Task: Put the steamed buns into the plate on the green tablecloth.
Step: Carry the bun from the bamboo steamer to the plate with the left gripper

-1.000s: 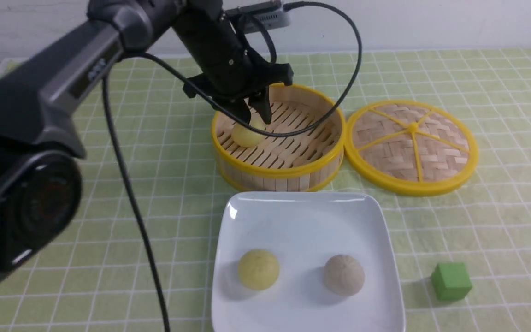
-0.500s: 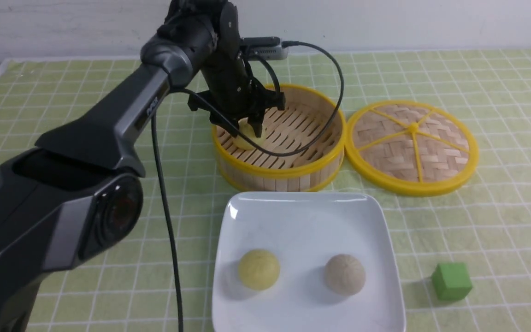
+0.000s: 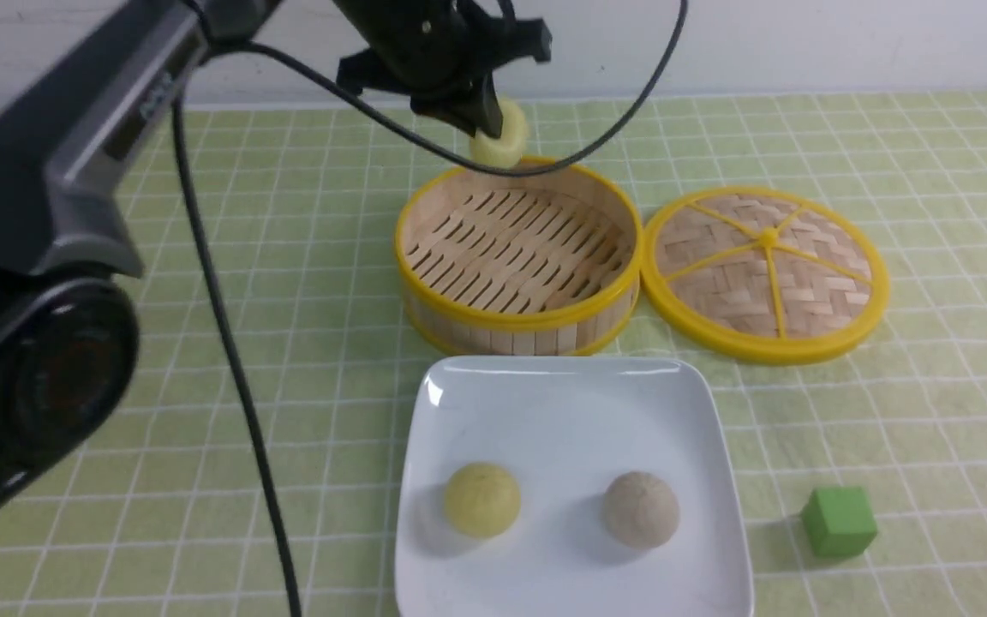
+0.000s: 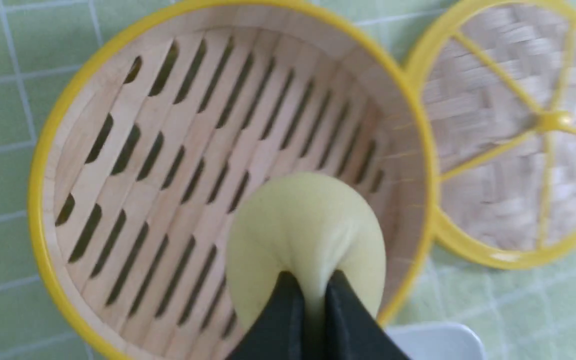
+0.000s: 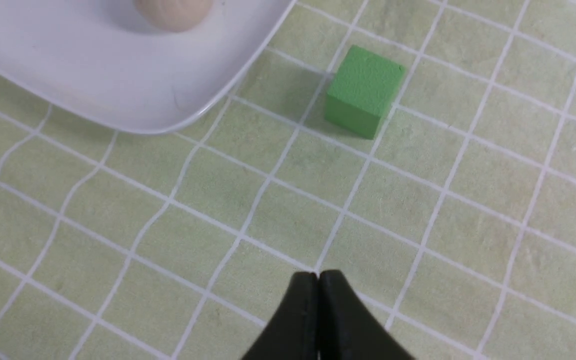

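My left gripper (image 3: 487, 120) is shut on a pale yellow steamed bun (image 3: 500, 137), squeezed and lifted above the far rim of the bamboo steamer (image 3: 519, 321). In the left wrist view the same bun (image 4: 308, 225) bulges around the pinching gripper (image 4: 312, 280). The white square plate (image 3: 562, 394) on the green tablecloth (image 3: 888, 411) holds another yellow bun (image 3: 481, 500) and a beige bun (image 3: 640, 511). My right gripper (image 5: 318, 277) hangs shut and empty over the cloth near the plate's corner (image 5: 118, 95); it does not show in the front view.
The steamer's woven lid (image 3: 766, 270) lies flat to the right of the steamer. A green cube (image 3: 839, 522) sits on the cloth right of the plate, also the cube (image 5: 364, 90) near my right gripper. The left arm's cable loops over the steamer.
My left gripper closed on the yellow bun inside the steamer and lifted it up and back, leaving the steamer empty. The plate, cube and lid stayed put.
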Robot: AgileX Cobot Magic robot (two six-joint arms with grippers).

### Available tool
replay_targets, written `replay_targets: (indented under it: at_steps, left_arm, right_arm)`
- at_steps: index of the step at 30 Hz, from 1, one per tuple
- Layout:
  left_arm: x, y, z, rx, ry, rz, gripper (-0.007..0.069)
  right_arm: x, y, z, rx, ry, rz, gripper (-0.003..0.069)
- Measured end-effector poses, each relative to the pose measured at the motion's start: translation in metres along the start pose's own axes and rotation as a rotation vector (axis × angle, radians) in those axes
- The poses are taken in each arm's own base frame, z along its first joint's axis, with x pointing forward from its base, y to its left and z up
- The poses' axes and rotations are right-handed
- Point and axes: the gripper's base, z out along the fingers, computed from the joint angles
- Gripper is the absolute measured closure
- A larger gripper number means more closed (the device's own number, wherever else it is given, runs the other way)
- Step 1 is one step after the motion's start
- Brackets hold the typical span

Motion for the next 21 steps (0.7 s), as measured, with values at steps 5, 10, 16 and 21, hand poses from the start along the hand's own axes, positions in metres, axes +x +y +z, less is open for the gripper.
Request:
replay_targets:
  at_steps: [5, 10, 16, 21]
  left_arm:
    - [0.060, 0.001, -0.007, -0.021, 0.214, 0.036, 0.0603]
    - [0.118, 0.002, 0.048, -0.050, 0.471, 0.079, 0.0590]
    - [0.134, -0.011, 0.086, -0.066, 0.486, 0.144, 0.0497]
    - [0.136, -0.009, 0.095, -0.089, 0.486, 0.117, 0.0366]
  right_arm:
    - [0.000, 0.000, 0.000, 0.000, 0.000, 0.001, 0.0635]
    - [0.000, 0.000, 0.000, 0.000, 0.000, 0.001, 0.0631]
    - [0.000, 0.000, 0.000, -0.005, 0.002, 0.007, 0.0621]
    - [-0.001, 0.009, -0.005, -0.102, 0.017, 0.066, 0.0629]
